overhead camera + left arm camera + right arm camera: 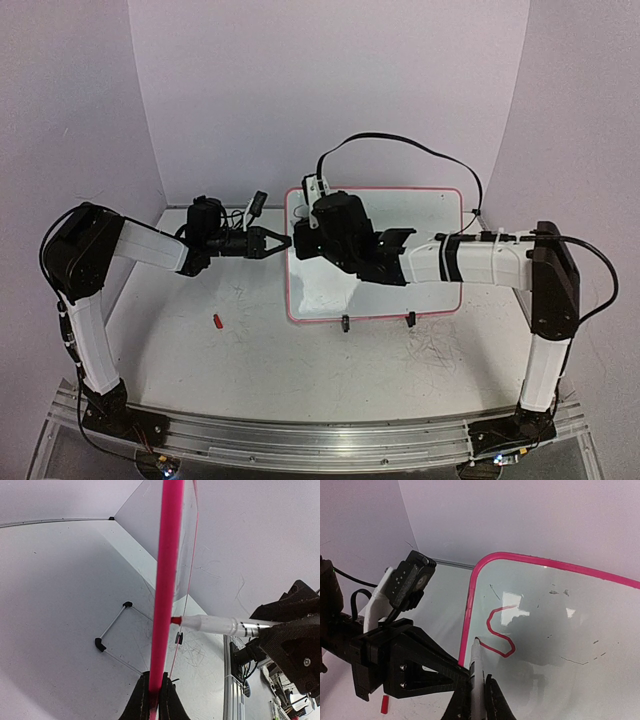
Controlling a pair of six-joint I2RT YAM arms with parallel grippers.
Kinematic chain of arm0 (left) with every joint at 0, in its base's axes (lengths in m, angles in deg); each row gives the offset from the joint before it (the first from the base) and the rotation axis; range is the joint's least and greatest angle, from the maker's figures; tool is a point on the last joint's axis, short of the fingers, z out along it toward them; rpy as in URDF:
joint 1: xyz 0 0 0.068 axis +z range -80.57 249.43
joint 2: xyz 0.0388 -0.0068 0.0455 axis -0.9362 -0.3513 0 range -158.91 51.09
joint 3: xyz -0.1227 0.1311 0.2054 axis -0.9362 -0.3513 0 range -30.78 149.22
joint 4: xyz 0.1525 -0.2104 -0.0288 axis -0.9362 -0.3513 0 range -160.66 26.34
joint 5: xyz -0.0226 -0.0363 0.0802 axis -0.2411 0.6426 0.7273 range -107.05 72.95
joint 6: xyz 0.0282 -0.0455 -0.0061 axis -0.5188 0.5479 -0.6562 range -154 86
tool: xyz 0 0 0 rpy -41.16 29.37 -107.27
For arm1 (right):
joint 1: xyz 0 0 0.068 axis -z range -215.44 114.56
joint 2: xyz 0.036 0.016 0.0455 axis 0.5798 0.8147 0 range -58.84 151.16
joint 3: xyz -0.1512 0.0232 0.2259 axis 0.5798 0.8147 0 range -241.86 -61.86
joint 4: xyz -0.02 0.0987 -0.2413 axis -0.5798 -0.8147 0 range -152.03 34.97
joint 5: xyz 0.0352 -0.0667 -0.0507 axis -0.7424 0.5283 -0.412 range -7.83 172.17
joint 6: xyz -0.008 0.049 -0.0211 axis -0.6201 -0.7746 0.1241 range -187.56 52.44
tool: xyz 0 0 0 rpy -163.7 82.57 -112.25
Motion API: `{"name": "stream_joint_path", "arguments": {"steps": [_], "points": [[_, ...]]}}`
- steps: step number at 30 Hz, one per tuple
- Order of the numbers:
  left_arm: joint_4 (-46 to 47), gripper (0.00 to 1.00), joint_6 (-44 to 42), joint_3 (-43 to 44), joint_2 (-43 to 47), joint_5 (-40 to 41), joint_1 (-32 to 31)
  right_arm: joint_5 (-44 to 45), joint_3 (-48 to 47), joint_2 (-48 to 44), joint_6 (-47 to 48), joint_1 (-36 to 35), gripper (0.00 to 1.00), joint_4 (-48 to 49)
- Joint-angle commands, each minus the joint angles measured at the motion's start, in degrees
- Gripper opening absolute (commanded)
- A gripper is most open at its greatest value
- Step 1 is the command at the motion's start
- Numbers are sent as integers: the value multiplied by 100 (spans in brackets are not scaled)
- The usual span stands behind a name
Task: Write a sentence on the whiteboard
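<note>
My right gripper (474, 696) is clamped on the marker (476, 667), its tip just inside the whiteboard (580, 625)'s left rim at 1 red stroke (496, 630). The bare board stretches rightward along its long axis. My left gripper (154, 697) pinches that rim.

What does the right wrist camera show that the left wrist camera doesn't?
Right wrist only: a red S-shaped stroke on the white rectangular pink-rimmed whiteboard, plus a small red piece on the table. Left wrist only: a thin wire leg with black end caps beside the board. Both: the left gripper clamping the pink rim, and the right gripper holding a white red-tipped marker.
</note>
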Motion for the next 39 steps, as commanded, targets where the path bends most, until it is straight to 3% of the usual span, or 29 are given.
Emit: {"name": "stream_joint_path", "arguments": {"steps": [1,39], "points": [[106,0,126,-81,222,-23,-35,-55,153,-484,-10,45,0,-50],[98,0,117,-19,206,-38,-33,266,-18,-489,294,416,0,162]]}}
